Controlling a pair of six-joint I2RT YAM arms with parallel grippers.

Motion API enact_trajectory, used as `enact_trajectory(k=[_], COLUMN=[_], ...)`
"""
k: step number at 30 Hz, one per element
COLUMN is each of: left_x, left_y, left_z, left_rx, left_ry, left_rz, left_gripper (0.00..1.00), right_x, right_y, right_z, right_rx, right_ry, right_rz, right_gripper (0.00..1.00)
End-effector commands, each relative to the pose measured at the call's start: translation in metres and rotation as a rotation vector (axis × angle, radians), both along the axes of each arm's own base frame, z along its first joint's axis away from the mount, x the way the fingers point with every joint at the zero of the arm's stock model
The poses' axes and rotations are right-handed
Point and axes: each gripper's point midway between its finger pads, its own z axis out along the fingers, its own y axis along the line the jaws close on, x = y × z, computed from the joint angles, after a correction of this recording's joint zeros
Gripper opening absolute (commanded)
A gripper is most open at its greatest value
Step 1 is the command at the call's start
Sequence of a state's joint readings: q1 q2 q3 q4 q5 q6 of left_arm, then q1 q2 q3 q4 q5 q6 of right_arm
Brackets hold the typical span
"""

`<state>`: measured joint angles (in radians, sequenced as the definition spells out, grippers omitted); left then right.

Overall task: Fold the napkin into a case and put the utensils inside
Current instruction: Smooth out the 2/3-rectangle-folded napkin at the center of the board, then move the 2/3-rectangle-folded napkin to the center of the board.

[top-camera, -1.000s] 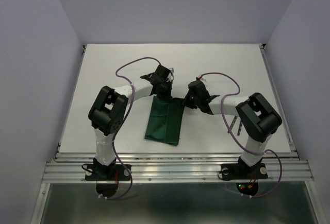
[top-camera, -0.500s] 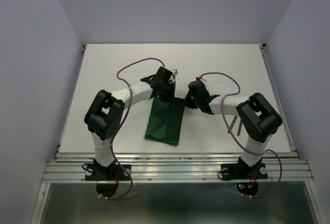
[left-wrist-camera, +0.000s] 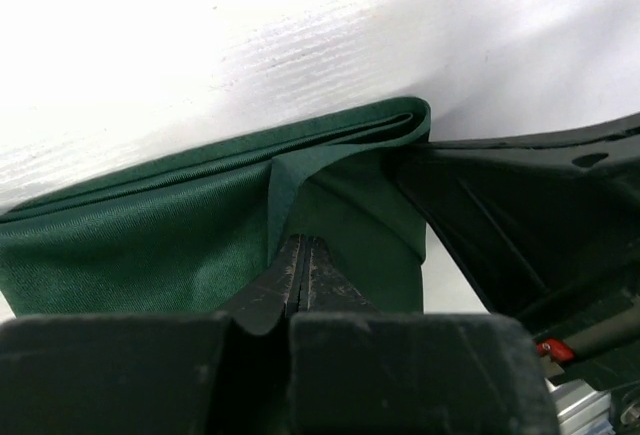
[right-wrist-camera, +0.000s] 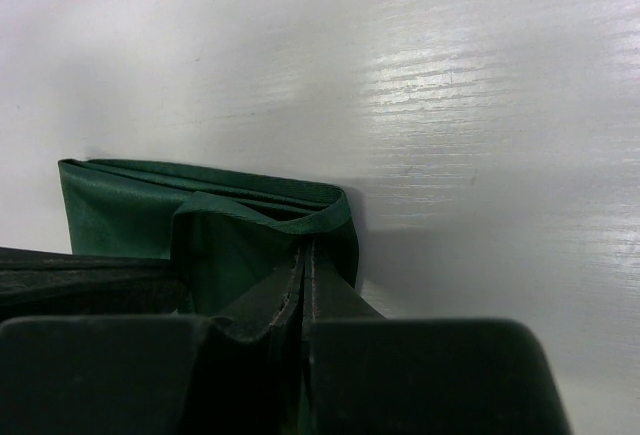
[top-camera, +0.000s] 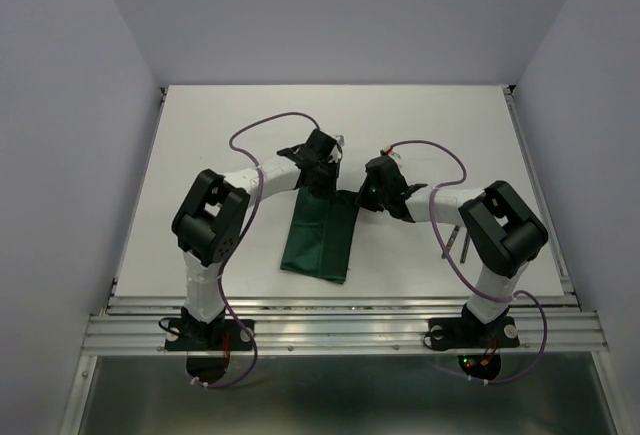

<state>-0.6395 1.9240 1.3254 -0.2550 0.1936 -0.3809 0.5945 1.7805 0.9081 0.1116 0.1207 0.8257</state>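
The napkin [top-camera: 320, 240] lies on the table [top-camera: 200, 135] between the arms, folded into a long strip. It is soft, light and limp, and its layers are apt to slide. I judge the far corners the best hold. The left gripper [left-wrist-camera: 303, 247] pinches an upper layer at the far end; the right gripper [right-wrist-camera: 303, 255] pinches the corner fold beside it.

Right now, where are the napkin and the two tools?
napkin [top-camera: 320, 242]: top view, middle of the cloth.
left tool [left-wrist-camera: 302, 257]: left wrist view, between its shut fingertips.
right tool [right-wrist-camera: 304, 265]: right wrist view, between its fingertips.
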Motion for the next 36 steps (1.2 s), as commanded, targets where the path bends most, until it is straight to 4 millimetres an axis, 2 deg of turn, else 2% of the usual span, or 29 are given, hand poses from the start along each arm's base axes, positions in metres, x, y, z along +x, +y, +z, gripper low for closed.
enact_trajectory(k=[1, 17, 30, 36], left_x=[0.016, 0.031, 0.037, 0.042], left_y=[-0.003, 0.006, -0.005, -0.021], left_z=[0.012, -0.002, -0.019, -0.023], left_rx=[0.013, 0.043, 0.031, 0.004], left_ry=[-0.052, -0.05, -0.016, -0.007], left_rz=[0.005, 0.058, 0.045, 0.013], left_gripper=[0.0, 0.0, 0.0, 0.0], right_x=[0.001, -0.002, -0.01, -0.023], right_y=[-0.006, -0.006, -0.005, -0.012], right_z=[0.01, 0.008, 0.01, 0.013], right_rx=[-0.022, -0.029, 0.004, 0.058], right_ry=[-0.017, -0.007, 0.005, 0.012], right_rz=[-0.001, 0.016, 0.026, -0.026], right_gripper=[0.01, 0.01, 0.01, 0.01])
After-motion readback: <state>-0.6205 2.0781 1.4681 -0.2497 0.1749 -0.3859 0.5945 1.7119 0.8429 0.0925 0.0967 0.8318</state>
